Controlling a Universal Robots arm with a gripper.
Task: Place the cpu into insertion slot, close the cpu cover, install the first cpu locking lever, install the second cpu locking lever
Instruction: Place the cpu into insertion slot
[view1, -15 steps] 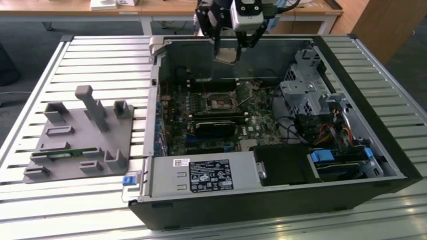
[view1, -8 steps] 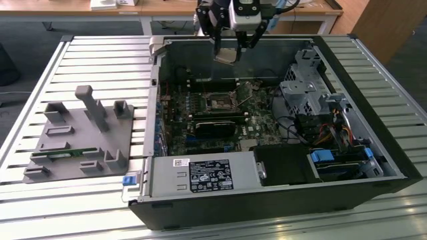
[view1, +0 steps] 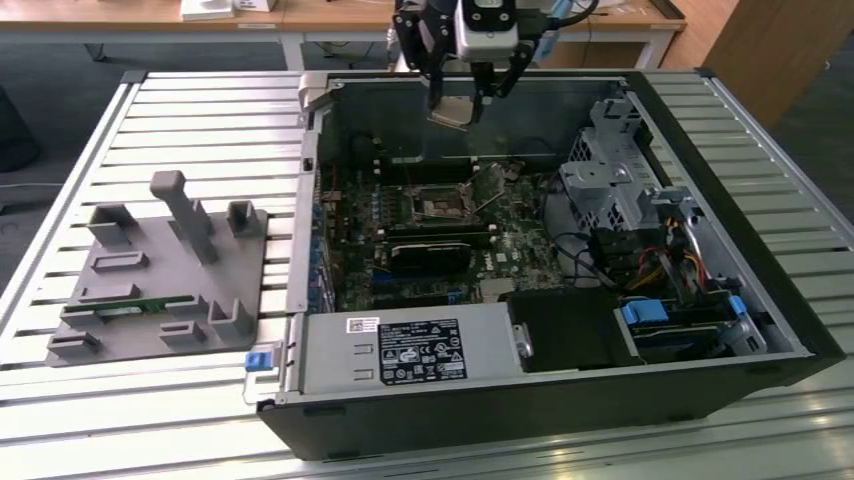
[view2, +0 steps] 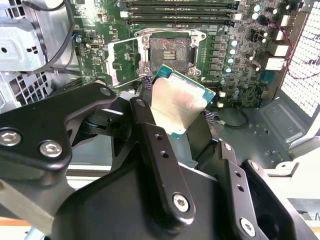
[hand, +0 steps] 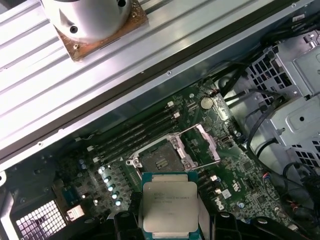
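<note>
My gripper (view1: 454, 103) hangs above the far side of the open computer case, shut on the cpu (view1: 451, 109), a flat silvery square chip. In both wrist views the cpu (view2: 177, 102) (hand: 170, 204) sits between the black fingers (view2: 150, 125), above and apart from the green board. The insertion slot (view1: 438, 203) (view2: 167, 50) (hand: 160, 159) lies bare below it, a dark square recess with a silver rim. The cpu cover (view2: 122, 60) (hand: 207, 142) stands swung open beside the slot.
The case (view1: 747, 330) holds a silver drive cage (view1: 621, 180) with cables at the exterior view's right, a power supply (view1: 400, 350) at the front and a black block (view1: 434, 250) near the slot. Memory slots (view2: 180, 7) run beside the socket. A grey fixture (view1: 160, 270) stands on the slatted table.
</note>
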